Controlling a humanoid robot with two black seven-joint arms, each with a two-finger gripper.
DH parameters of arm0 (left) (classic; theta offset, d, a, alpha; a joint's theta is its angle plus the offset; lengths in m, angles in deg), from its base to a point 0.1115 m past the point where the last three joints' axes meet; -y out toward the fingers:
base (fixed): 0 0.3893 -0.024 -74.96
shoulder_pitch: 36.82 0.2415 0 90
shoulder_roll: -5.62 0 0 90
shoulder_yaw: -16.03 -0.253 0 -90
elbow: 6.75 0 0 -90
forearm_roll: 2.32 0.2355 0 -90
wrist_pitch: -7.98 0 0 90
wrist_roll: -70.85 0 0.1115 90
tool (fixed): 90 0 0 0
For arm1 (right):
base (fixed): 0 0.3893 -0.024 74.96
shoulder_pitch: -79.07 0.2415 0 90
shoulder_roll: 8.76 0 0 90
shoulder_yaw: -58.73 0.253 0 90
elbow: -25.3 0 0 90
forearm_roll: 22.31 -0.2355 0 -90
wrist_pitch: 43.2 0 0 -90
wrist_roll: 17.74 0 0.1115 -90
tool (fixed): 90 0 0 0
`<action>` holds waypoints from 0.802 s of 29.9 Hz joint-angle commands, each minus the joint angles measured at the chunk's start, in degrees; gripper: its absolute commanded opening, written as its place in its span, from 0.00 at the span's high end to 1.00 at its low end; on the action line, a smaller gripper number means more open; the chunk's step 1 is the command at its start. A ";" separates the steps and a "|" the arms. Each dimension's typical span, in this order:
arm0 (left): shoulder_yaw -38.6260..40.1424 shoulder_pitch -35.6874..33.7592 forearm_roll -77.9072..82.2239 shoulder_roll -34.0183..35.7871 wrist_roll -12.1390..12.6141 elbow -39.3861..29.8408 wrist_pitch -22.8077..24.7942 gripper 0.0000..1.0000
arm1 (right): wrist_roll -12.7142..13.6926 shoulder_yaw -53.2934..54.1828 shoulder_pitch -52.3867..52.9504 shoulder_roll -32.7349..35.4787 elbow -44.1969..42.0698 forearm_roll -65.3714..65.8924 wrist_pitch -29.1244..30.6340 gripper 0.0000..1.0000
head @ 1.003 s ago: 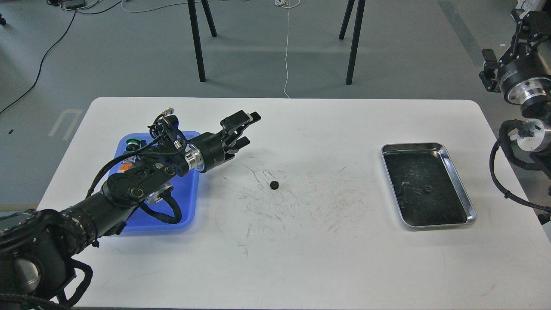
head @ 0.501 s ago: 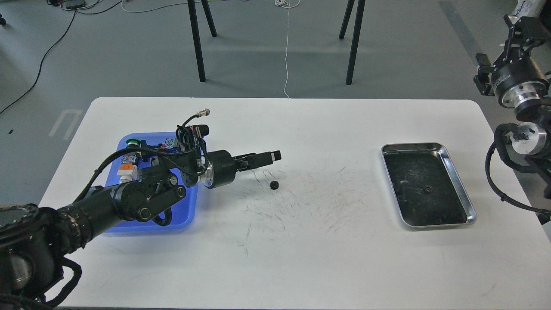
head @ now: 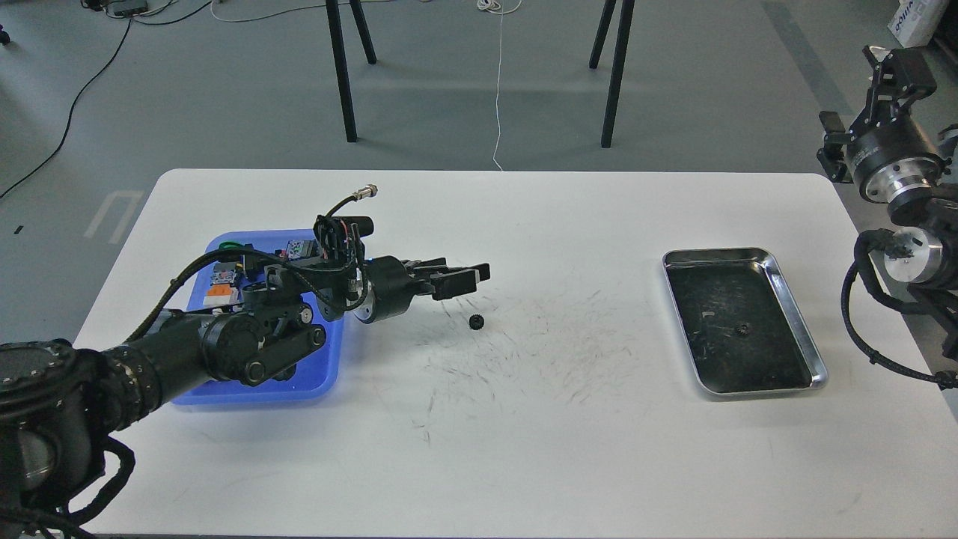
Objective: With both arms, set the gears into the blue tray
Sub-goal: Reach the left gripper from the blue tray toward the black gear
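Left gripper (head: 468,275): our left arm reaches out from over the blue tray toward the table's middle. The fingers point right, nearly level, with a narrow gap between them, and they hold nothing.

What changed: a second ago this gripper was raised and angled up above the tray's right rim. It has since swung down and forward, and in the last half second it barely moved, so we judge it is settling for the pick.

Nearest gear (head: 476,322): lies flat on the scuffed white table (head: 524,449), just below and slightly right of our fingertips, apart from them. It has not moved in the last second.

Meaning for the task: the approach looks nearly done. What remains is a short drop onto the gear, closing on it, then the carry back left.

Blue tray (head: 314,385): at the table's left, partly under our left arm. It already holds some coloured parts at its far end; we cannot tell whether any gears lie in it.

Second gear (head: 744,328): a small dark disc on the floor of the steel tray (head: 816,367), well to the right.

Right gripper (head: 883,71): held high off the table's right edge, well apart from the steel tray. It has drifted slightly down and inward. We cannot tell how far its fingers are parted.
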 commanded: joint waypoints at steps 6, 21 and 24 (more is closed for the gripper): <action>-1.21 0.70 9.37 -0.47 0.00 -1.68 -3.68 0.01 | 0.00 -2.19 -0.11 -0.04 -0.09 0.26 -0.05 0.02; -6.66 0.96 12.02 -0.91 0.00 -1.42 -12.22 0.09 | 0.00 -2.19 0.50 0.75 -0.27 0.26 -0.05 0.02; -6.66 1.05 12.02 -0.74 0.00 -1.42 -12.48 0.13 | 0.00 -2.19 0.59 0.66 -0.18 0.26 -0.05 0.02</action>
